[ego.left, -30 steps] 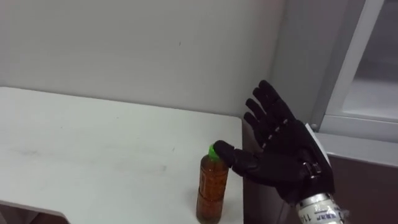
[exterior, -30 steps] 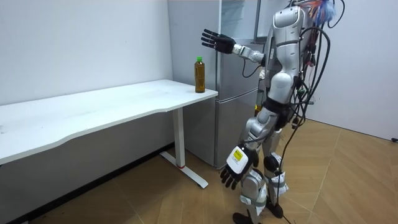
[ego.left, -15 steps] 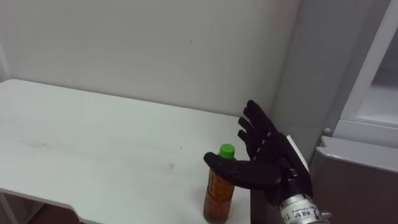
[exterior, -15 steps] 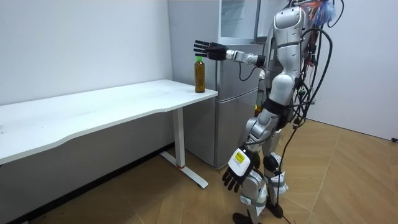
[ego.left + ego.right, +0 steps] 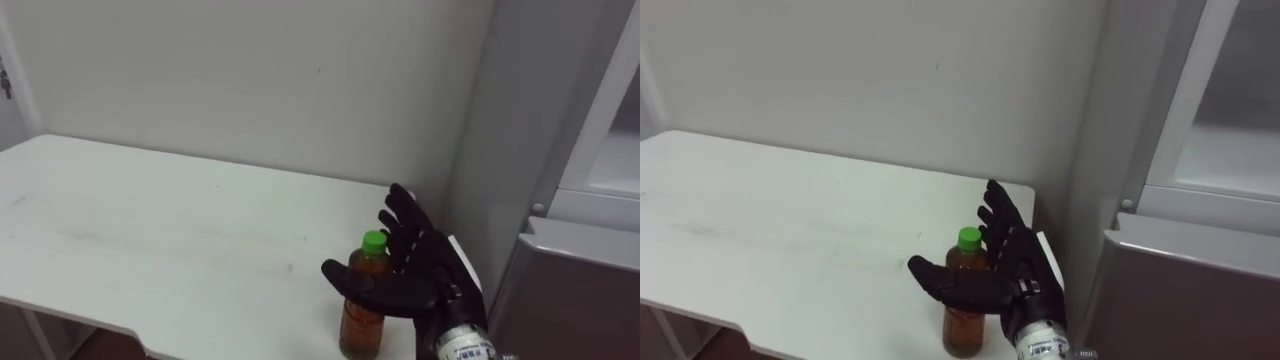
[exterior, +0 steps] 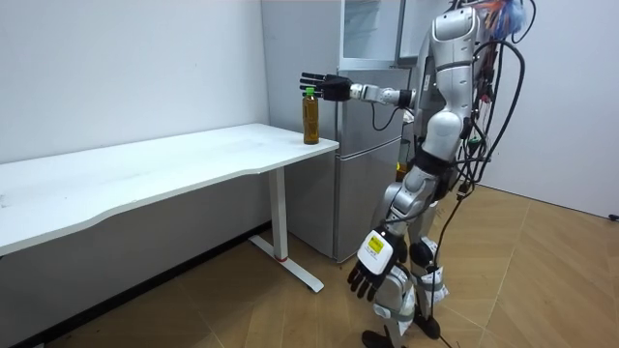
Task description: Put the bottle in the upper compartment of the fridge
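A clear bottle [image 5: 360,325] of brown drink with a green cap [image 5: 374,240] stands upright at the right front corner of the white table [image 5: 150,230]. My right hand [image 5: 420,270] is open right beside it. The fingers are straight behind the bottle's neck and the thumb reaches across its front; I cannot tell whether they touch it. In the room view I stand in front of the fridge with the right hand [image 6: 324,86] stretched out to the bottle [image 6: 310,118]. My left hand [image 6: 372,261] hangs open beside my leg.
The grey fridge [image 5: 585,270] stands close against the table's right end, with a pale upper compartment [image 5: 1230,130] behind a white frame. A plain wall runs behind the table. The long table [image 6: 145,174] reaches far towards the room view's left.
The right hand has come down from above the bottle and moved in against it, the thumb now across the bottle's front. The head camera has shifted. The bottle has not moved.
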Available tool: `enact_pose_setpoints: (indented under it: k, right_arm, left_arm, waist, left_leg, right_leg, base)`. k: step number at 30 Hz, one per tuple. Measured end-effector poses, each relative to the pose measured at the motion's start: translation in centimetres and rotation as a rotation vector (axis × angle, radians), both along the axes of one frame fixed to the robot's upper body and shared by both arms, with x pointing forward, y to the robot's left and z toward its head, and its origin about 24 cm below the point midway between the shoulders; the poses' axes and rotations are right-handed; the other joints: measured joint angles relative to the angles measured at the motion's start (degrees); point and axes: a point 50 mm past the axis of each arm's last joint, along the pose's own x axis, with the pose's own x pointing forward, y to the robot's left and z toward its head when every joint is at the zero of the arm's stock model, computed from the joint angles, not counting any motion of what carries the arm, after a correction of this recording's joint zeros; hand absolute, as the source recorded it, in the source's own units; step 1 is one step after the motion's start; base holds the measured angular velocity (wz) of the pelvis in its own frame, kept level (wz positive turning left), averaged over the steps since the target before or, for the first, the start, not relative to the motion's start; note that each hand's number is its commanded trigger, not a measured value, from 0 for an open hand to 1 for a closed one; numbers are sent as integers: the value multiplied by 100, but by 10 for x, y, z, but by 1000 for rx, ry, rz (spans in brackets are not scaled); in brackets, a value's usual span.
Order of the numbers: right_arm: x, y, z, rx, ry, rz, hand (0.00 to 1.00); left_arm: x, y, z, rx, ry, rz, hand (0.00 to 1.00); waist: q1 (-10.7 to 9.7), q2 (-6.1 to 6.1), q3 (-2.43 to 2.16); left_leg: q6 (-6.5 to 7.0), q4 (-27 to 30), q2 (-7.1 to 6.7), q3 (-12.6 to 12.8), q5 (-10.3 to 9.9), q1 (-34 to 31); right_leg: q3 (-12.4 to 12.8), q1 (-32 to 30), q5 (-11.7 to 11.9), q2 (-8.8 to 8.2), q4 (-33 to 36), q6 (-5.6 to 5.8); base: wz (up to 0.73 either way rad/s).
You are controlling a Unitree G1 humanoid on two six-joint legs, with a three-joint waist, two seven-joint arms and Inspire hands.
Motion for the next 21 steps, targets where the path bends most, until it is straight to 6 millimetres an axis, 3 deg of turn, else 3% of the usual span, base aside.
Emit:
enact_pose_setpoints:
  k: [11, 21]
  right_arm:
    - [-2, 4, -3, -58, 6, -21, 0]
    - [0, -2, -21, -147, 79, -82, 0]
  left_arm:
    - [-1, 0, 1, 0, -7, 0, 0]
    - [3, -2, 2, 3, -9, -20, 0]
  waist:
    - [17, -64, -40]
    - [2, -49, -24]
  left_leg:
    - [4, -12, -2, 18, 23, -19]
    - [17, -10, -18, 6, 41, -45]
  right_leg:
    - [-41, -6, 0, -7, 2, 0]
    - [-57, -13, -2, -20, -7, 0]
  base:
    - [0]
    - [1]
